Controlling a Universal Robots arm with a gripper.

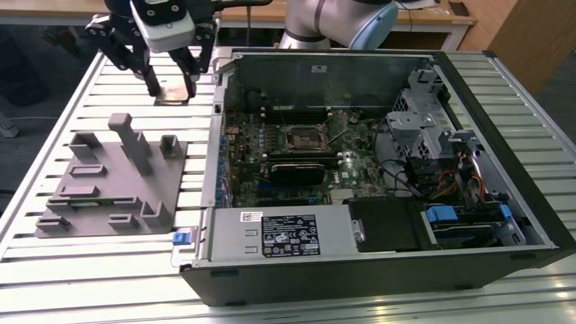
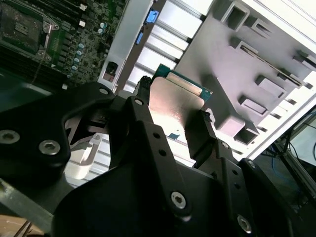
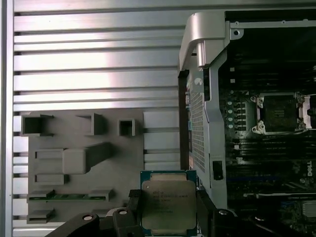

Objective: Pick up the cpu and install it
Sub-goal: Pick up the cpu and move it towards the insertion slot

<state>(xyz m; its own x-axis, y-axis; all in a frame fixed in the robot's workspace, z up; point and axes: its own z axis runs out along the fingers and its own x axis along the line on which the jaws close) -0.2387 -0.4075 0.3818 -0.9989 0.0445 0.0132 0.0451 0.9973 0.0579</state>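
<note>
- The gripper (image 1: 171,84) grips the cpu (image 3: 168,206), its fingers (image 2: 201,129) closed against two opposite edges of the chip.
- The cpu is a thin, flat square with a pale silvery metal lid bearing faint print, set on a green board (its rim shows around the lid).
- The chip hangs clear of the slatted metal desk (image 1: 117,71), near the grey fixture (image 1: 108,182) and beside the open computer case (image 1: 504,169).
- The motherboard's dark socket (image 3: 277,112) sits inside the case, well apart from the chip.
</note>
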